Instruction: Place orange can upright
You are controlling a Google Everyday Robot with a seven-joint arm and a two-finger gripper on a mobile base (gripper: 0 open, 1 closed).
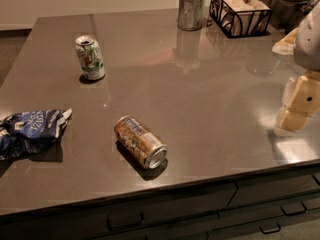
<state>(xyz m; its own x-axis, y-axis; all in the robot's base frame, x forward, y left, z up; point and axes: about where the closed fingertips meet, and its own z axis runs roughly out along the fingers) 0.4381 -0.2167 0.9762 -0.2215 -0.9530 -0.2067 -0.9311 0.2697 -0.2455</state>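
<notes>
The orange can [140,141] lies on its side on the dark countertop [200,99], near the front edge and left of centre. Its label is orange-brown and its shiny silver end faces front right. My gripper [299,104] is at the far right edge of the view, above the counter's right side. It is well apart from the can and holds nothing that I can see.
A green-and-white can [90,57] stands upright at the back left. A crumpled blue bag [30,131] lies at the left edge. A metal cup [191,9] and a black wire basket [240,11] stand at the back. Drawers [125,221] run below the front edge.
</notes>
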